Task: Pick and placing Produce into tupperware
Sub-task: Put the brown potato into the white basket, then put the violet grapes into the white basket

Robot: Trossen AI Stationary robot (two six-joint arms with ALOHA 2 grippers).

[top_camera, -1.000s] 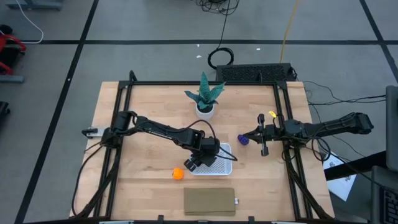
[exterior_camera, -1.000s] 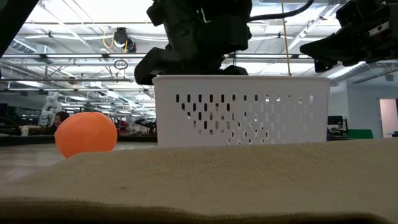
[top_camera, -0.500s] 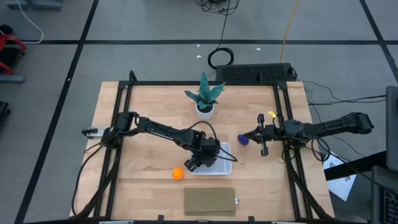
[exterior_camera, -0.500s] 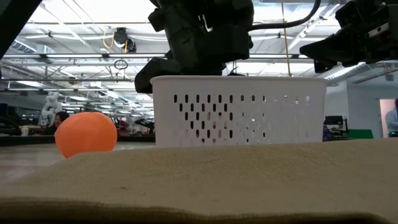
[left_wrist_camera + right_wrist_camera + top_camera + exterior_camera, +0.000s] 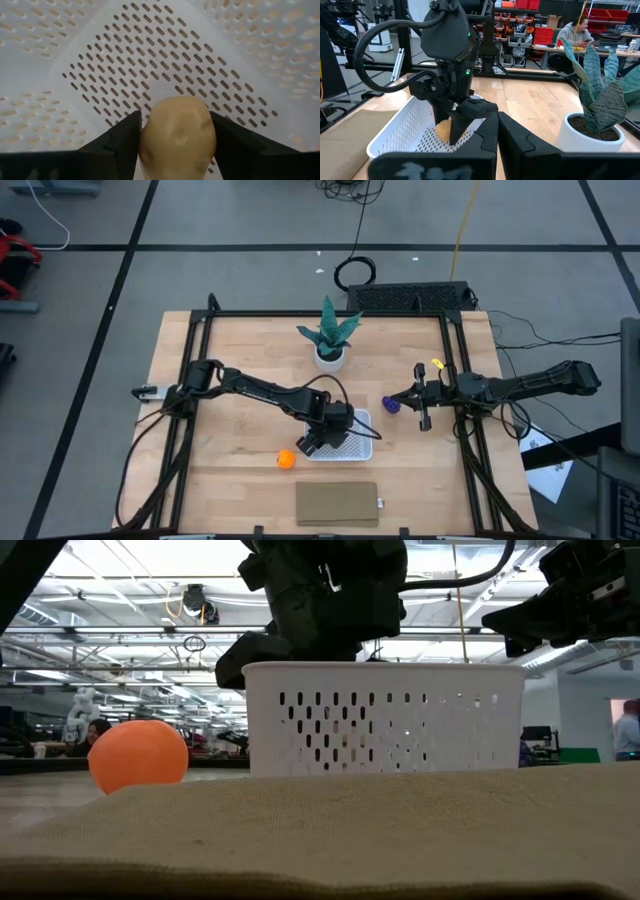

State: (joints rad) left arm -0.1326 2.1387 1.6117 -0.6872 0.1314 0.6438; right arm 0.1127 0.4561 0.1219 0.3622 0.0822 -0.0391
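Here the left gripper [image 5: 175,137] has its two dark fingers [image 5: 122,137] on either side of the tan oval [image 5: 177,135], the jaws still part open and not yet closed on it, just above the perforated floor of the tupperware [image 5: 125,65]. In the high view that gripper [image 5: 318,442] sits low centre of the frame, over the left part of the white tupperware [image 5: 362,448], with the left arm [image 5: 255,388] stretching from the left edge of the table and bending down into it. The right wrist view shows the same gripper [image 5: 451,127] pointing steeply down inside the container, the oval [image 5: 442,131] at its tip.

The right gripper [image 5: 424,420] hangs right of centre, its jaws together and holding nothing, well apart from the tupperware. The purple lump [image 5: 391,405] lies just to its left on the wood.

The orange ball [image 5: 286,460] rests on the table [image 5: 230,340] just left of the tupperware; in the low view the ball [image 5: 138,754] is at mid-left beside the white slotted wall [image 5: 385,720]. A tan pad [image 5: 337,503] lies at bottom centre, and a potted plant [image 5: 329,335] stands at upper centre.

Beyond the table the low view shows a large hall with ceiling lights and a person [image 5: 627,730] at the far right edge. The right wrist view shows a seated person [image 5: 575,35] at upper right among shelves.
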